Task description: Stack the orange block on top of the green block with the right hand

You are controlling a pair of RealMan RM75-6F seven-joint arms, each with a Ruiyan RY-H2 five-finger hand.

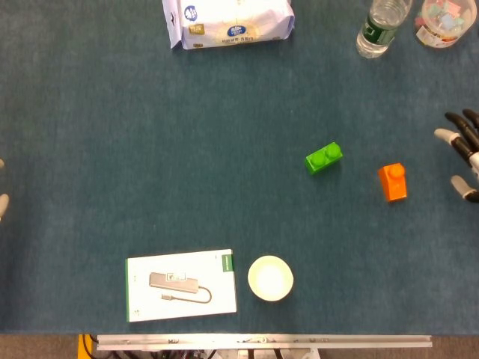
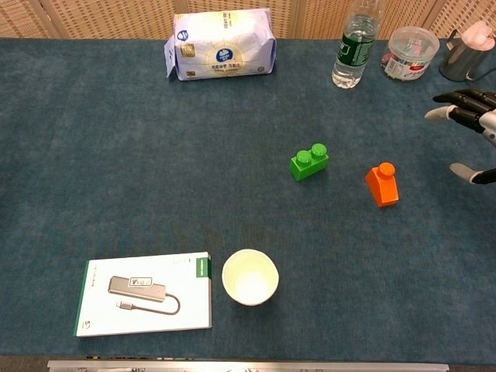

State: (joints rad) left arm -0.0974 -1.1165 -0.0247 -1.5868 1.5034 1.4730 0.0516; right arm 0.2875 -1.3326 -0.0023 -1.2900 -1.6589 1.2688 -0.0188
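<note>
The orange block (image 1: 393, 182) (image 2: 382, 184) lies on the blue cloth right of centre. The green block (image 1: 324, 158) (image 2: 309, 162), with two studs, sits a little to its left and further back. My right hand (image 1: 462, 153) (image 2: 467, 128) reaches in at the right edge, fingers spread and empty, a short way right of the orange block and apart from it. Only fingertips of my left hand (image 1: 3, 196) show at the left edge of the head view; their pose is unclear.
A white paper cup (image 1: 270, 278) (image 2: 249, 277) and a boxed USB hub (image 1: 181, 285) (image 2: 145, 304) lie near the front. At the back are a wipes pack (image 1: 228, 21) (image 2: 221, 43), a water bottle (image 1: 381, 28) (image 2: 354, 46), a plastic jar (image 2: 408, 53) and a kettle (image 2: 466, 51).
</note>
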